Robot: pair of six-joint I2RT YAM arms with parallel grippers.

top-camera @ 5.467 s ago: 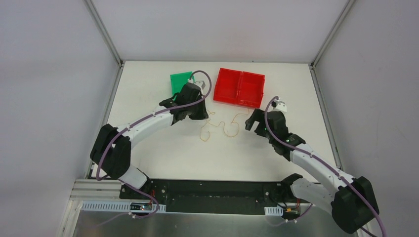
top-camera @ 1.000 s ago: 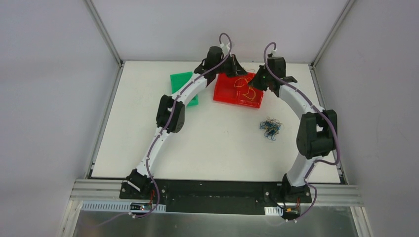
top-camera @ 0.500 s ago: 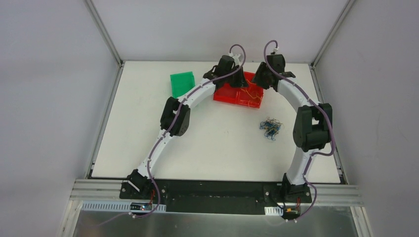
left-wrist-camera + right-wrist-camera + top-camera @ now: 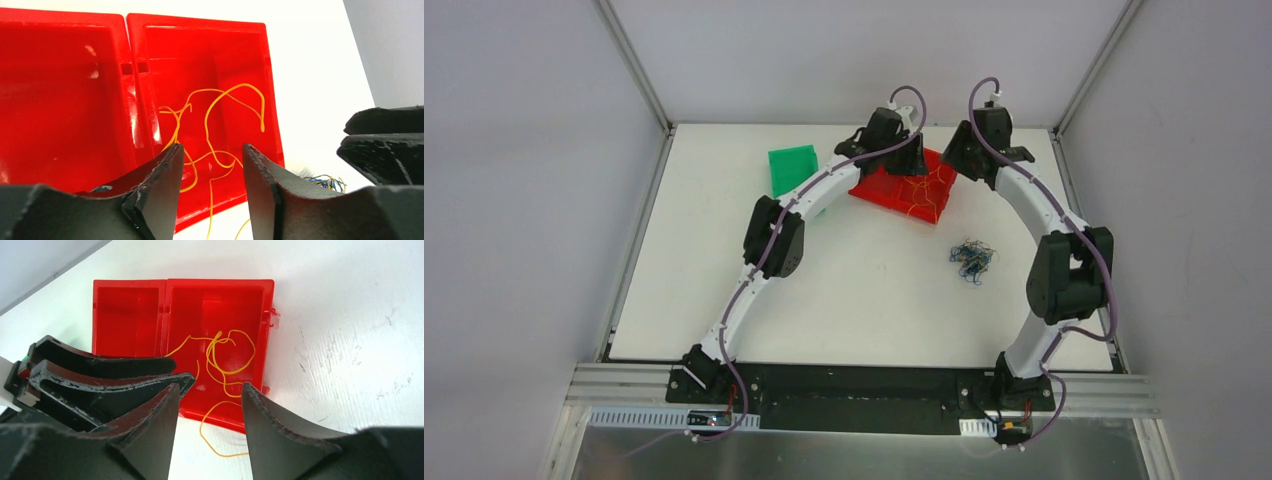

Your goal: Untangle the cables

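1. The left gripper (image 4: 905, 161) hangs over the far side of the table (image 4: 864, 295), right above the red bin (image 4: 874, 187). In its own wrist view the left gripper (image 4: 210, 154) has its jaws partway apart, with nothing pinched between them.
2. Same deal for the right gripper (image 4: 960, 160), which sits just beside the left one at the bin's right end. From its wrist cam, the right gripper (image 4: 207, 390) is roughly half open and empty too.
3. The yellow cable (image 4: 242, 85) lies loose in the bin's right compartment (image 4: 240, 60), curled in a few squiggly loops. The left compartment (image 4: 60, 100) looks bare.
4. Part of that yellow cable (image 4: 212, 440) spills over the bin's near rim and loops onto the white table.
5. The rest of the cables, a small blue, dark and yellow knot (image 4: 971, 257), sit on the table well apart from the bin, near the right arm's elbow. You can just see the knot's edge (image 4: 325, 181) from the left wrist.
6. A green bin (image 4: 791, 168) sits to the left of the red one, beside the left arm.
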